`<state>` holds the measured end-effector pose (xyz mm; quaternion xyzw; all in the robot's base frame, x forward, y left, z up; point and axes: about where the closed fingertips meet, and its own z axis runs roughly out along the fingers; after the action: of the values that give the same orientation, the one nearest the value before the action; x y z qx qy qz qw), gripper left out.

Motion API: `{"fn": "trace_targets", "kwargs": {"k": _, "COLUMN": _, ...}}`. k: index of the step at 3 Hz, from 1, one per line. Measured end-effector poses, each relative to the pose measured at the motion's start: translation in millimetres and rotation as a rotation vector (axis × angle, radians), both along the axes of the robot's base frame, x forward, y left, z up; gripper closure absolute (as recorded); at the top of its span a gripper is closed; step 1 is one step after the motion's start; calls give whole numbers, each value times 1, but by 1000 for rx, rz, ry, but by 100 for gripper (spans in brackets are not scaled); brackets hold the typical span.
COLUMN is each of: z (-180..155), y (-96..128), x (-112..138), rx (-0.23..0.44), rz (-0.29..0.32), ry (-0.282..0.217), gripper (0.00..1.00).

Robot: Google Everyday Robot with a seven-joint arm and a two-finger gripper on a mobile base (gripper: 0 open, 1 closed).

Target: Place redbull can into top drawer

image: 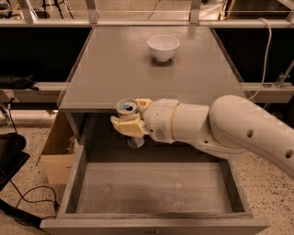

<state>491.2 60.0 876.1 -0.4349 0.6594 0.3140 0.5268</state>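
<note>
Site reads to me as a robotics lab or test bay, not a home. Speckled hard floor (27, 135), loose black cables (27, 202) trailing across it, an open cardboard box (57, 158) parked against the grey bench. Metal frame posts (92, 9) behind the surface (119, 69), dark bench bays (41, 50) either side, a white cable (267, 41) hanging at right. My gripper (128, 120) hangs over the back of the open top drawer (151, 188), clasping the redbull can (127, 108).
</note>
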Motion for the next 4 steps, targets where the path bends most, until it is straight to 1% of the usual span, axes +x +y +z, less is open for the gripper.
{"fn": "trace_targets", "kwargs": {"k": 1, "z": -42, "y": 6, "x": 0, "rx": 17, "rz": 53, "ry": 10, "gripper": 100}}
{"fn": "trace_targets", "kwargs": {"k": 2, "z": -75, "y": 6, "x": -1, "rx": 24, "rz": 85, "ry": 17, "gripper": 100}}
{"fn": "trace_targets", "kwargs": {"k": 3, "z": -111, "y": 4, "x": -3, "rx": 44, "rz": 126, "ry": -27, "gripper": 100}}
{"fn": "trace_targets", "kwargs": {"k": 4, "z": -128, "y": 2, "x": -6, "rx": 58, "rz": 159, "ry": -87, "gripper": 100}}
